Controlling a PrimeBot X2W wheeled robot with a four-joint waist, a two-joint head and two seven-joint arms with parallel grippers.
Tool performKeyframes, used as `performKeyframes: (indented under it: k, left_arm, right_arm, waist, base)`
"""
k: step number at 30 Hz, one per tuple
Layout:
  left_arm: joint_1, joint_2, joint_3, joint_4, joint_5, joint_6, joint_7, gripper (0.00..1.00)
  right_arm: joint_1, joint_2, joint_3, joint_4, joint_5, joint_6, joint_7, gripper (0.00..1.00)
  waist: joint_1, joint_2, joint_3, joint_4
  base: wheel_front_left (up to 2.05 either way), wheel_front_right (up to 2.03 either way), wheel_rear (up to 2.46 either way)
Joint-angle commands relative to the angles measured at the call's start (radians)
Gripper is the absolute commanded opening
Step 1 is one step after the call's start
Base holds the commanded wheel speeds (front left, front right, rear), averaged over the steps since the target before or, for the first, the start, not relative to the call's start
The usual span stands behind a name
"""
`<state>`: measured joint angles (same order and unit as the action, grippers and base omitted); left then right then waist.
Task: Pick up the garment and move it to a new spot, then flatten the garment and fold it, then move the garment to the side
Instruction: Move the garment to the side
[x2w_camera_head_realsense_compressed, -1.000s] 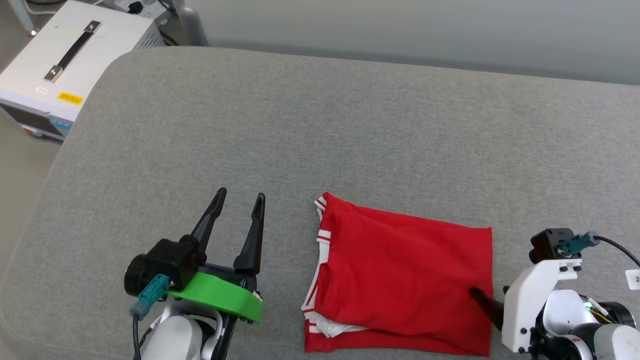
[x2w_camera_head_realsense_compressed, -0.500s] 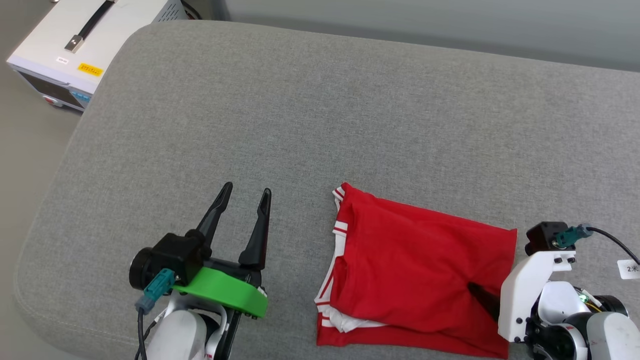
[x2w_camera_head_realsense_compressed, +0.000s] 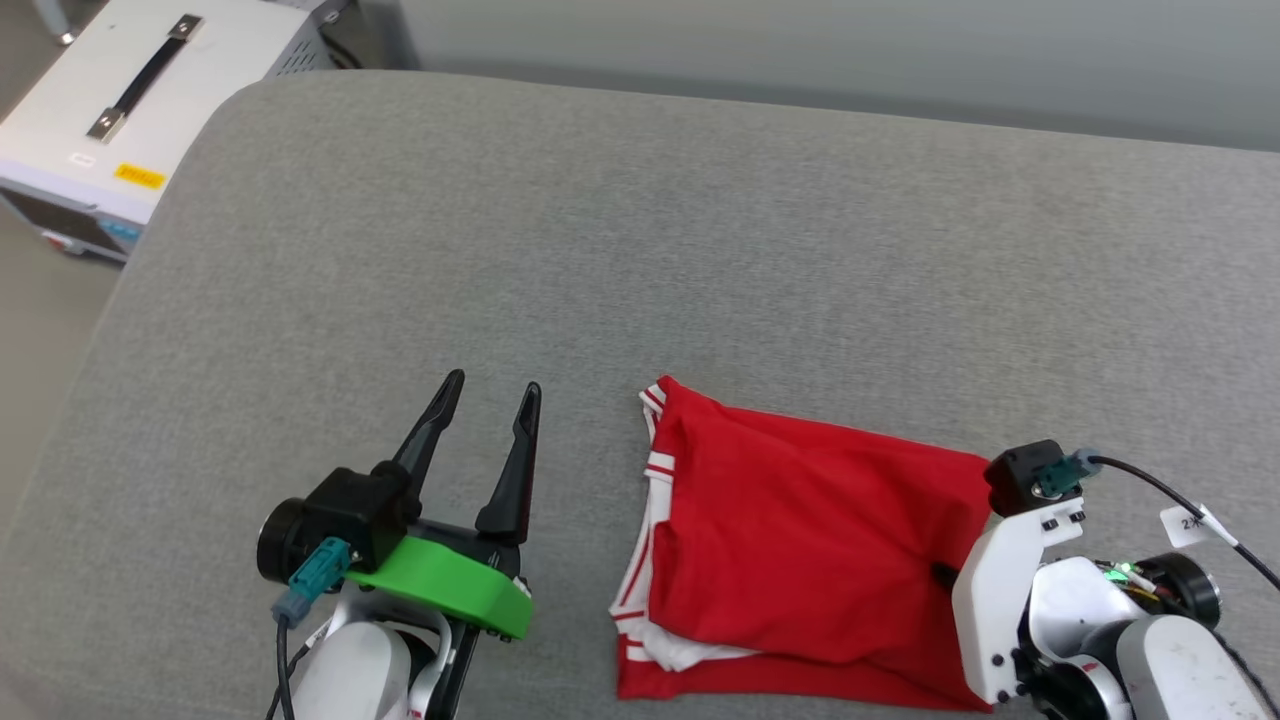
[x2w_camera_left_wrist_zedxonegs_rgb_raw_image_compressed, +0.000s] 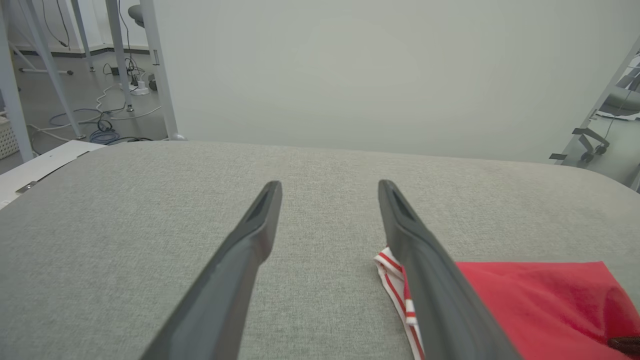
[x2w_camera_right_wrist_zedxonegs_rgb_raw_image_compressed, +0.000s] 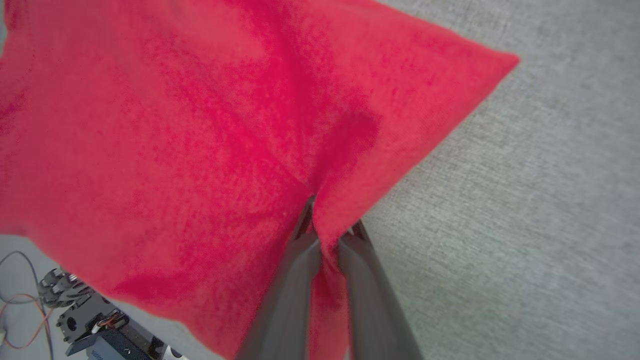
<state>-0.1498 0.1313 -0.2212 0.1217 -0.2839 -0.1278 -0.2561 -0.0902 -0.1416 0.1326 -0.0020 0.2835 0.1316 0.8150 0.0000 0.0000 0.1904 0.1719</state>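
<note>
The garment is lying on the grey cushion, at the lower centre-right of the head view. The jaws of the right gripper are pinching its red cloth. Those of the left gripper are standing wide apart, empty.

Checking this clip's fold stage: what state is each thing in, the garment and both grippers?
garment: folded, lying on the grey cushion, its right edge pinched
right gripper: jaws shut on the garment
left gripper: jaws open, empty, beside the garment
</note>
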Motion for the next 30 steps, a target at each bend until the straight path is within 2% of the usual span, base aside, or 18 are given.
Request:
performKeyframes:
  k: [1, 6, 9, 16, 22, 30]
  left_arm:
    - [-0.003, 0.008, 0.001, 0.001, 0.002, -0.003, -0.006, 1.00]
    - [0.006, 0.011, -0.004, -0.004, 0.006, -0.003, -0.006, 1.00]
    - [0.006, 0.009, -0.019, -0.008, 0.009, -0.003, -0.006, 1.00]
    - [-0.013, 0.004, -0.067, -0.011, 0.016, -0.003, -0.006, 1.00]
    - [-0.051, 0.012, -0.116, -0.024, 0.027, -0.003, -0.006, 1.00]
    - [-0.122, 0.052, -0.153, -0.069, 0.044, -0.003, -0.006, 1.00]
  right_arm:
    - [-0.018, -0.058, 0.025, -0.010, -0.020, -0.001, -0.005, 0.00]
    - [-0.071, -0.237, 0.128, -0.068, -0.022, -0.001, -0.002, 0.00]
    - [-0.106, -0.333, 0.157, -0.088, -0.009, -0.001, 0.004, 0.00]
    - [-0.173, -0.541, 0.203, -0.100, 0.026, -0.001, 0.006, 0.00]
    - [-0.187, -0.704, 0.220, -0.060, 0.041, -0.001, -0.029, 0.00]
    - [-0.198, -0.812, 0.171, 0.052, 0.052, -0.001, -0.152, 0.00]
  waist:
    - [0.0000, 0.0000, -0.020, -0.043]
    - [0.0000, 0.0000, -0.028, -0.119]
    - [0.0000, 0.0000, -0.022, -0.162]
    - [0.0000, 0.0000, 0.023, -0.270]
    - [0.0000, 0.0000, 0.085, -0.337]
    - [0.0000, 0.0000, 0.202, -0.402]
  base:
    - [0.00, 0.00, 0.00]
    - [0.00, 0.00, 0.00]
    - [0.00, 0.00, 0.00]
    - [0.00, 0.00, 0.00]
    - [0.00, 0.00, 0.00]
    - [0.00, 0.00, 0.00]
